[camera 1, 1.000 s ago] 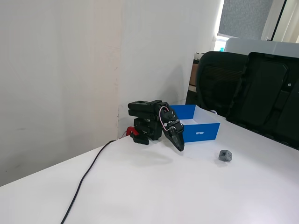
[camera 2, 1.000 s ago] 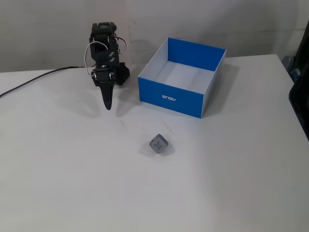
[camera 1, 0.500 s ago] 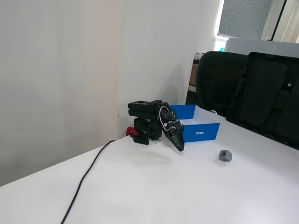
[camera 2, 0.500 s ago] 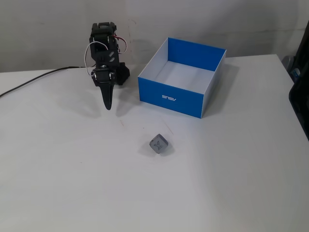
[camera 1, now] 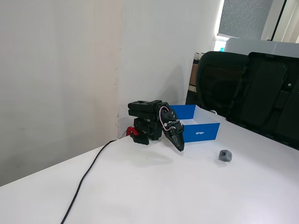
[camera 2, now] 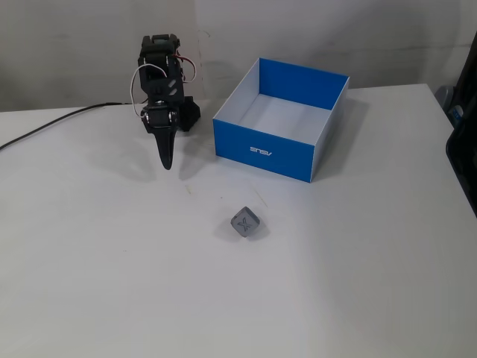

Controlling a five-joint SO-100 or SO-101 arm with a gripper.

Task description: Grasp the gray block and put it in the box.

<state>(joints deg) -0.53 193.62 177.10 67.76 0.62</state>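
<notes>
white table [camera 2: 358, 298], seen in both fixed views. the black arm [camera 2: 162, 82] sits folded low at the table's far edge by the wall, with white and red wires looping at its upper joint. its fingers [camera 2: 167, 158] point down and toward the camera in a fixed view [camera 1: 180, 147], pressed together into one tapering black point, no gap visible between them, nothing held. the tip hangs just over the table surface; contact with the table cannot be told.

the gray block [camera 2: 245, 222] lies alone on the bare table, faceted corners, an x-like mark on its upper face. it sits in front of the box's lettered side, apart from it, and well apart from the fingers. in a fixed view it shows as a small dark lump [camera 1: 225, 155] to the right of the arm.

the box [camera 2: 262, 148] stands open-topped just right of the arm in a fixed view: blue outside, white inside, small white lettering on the near wall. nothing visible inside it. in a fixed view its blue wall [camera 1: 205, 132] shows behind the fingers.

a black cable [camera 1: 88, 173] runs from the arm's base across the table toward the near-left edge. black office chairs [camera 1: 252, 88] stand beyond the table at the right in a fixed view.
</notes>
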